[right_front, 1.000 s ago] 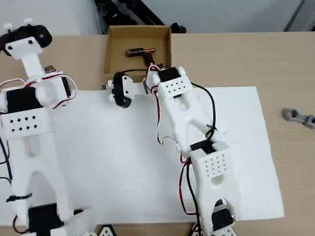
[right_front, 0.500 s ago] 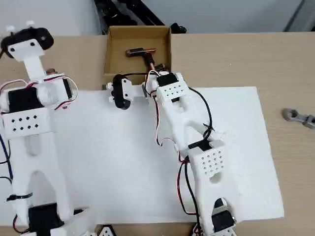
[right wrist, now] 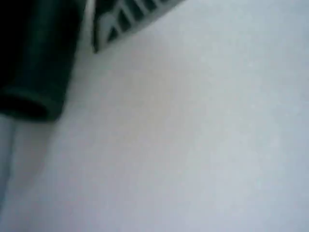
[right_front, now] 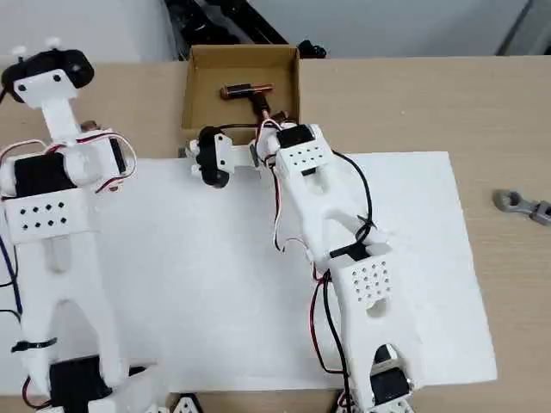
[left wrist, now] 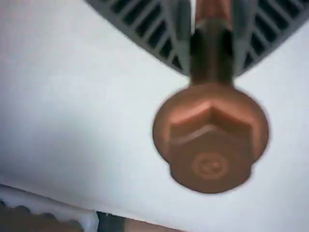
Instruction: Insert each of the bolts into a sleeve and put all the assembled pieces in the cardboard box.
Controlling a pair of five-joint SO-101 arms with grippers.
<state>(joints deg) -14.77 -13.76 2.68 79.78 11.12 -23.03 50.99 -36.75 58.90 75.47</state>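
Observation:
My left gripper (left wrist: 210, 34) is shut on a copper bolt (left wrist: 210, 137), whose hex head faces the wrist camera. In the high view the left arm (right_front: 52, 95) is raised over the table's left side. The cardboard box (right_front: 196, 64) stands at the back centre and holds two assembled pieces (right_front: 245, 89), dark sleeves with copper bolts. My right gripper (right_front: 191, 155) points down just in front of the box's front edge. It looks shut on a dark sleeve (right wrist: 34, 58), whose grey tip (right_front: 183, 152) pokes out beyond the fingers.
A white foam sheet (right_front: 405, 215) covers the wooden table's middle. A metal wrench (right_front: 521, 204) lies on the bare wood at the far right. Dark equipment (right_front: 215, 21) sits behind the box.
The right arm has shifted slightly to the left while its gripper stays by the box's front edge. The left arm has barely moved.

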